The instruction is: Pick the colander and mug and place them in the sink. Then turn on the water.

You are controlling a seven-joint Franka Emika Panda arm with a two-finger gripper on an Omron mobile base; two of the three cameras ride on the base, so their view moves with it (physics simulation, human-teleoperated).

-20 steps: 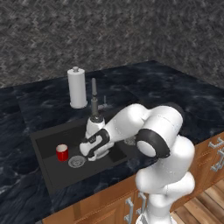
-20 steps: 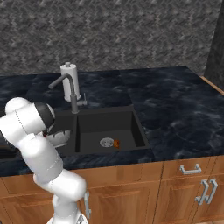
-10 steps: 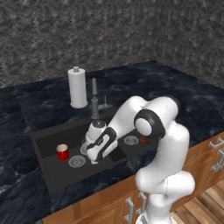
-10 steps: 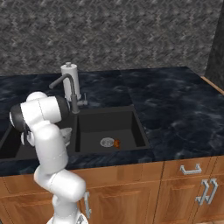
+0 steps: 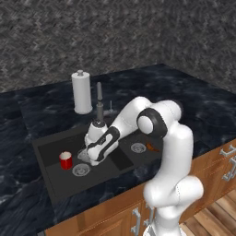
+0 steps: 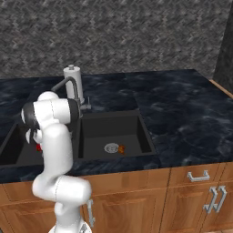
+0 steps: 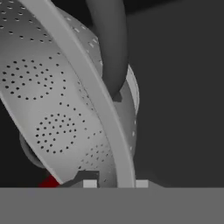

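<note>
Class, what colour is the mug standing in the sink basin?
Red; the mug shows best in the left base view.

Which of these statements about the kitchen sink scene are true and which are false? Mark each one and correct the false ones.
1. The mug stands in the sink. True.
2. The colander is resting on the counter beside the paper-towel roll. False: the hand view shows it right at the gripper, whose tips straddle its rim, over the dark basin.
3. Water is running from the faucet. False: no stream falls from it.
4. The mug is red. True.
5. A small orange thing lies beside the drain in the other basin. True.
</note>
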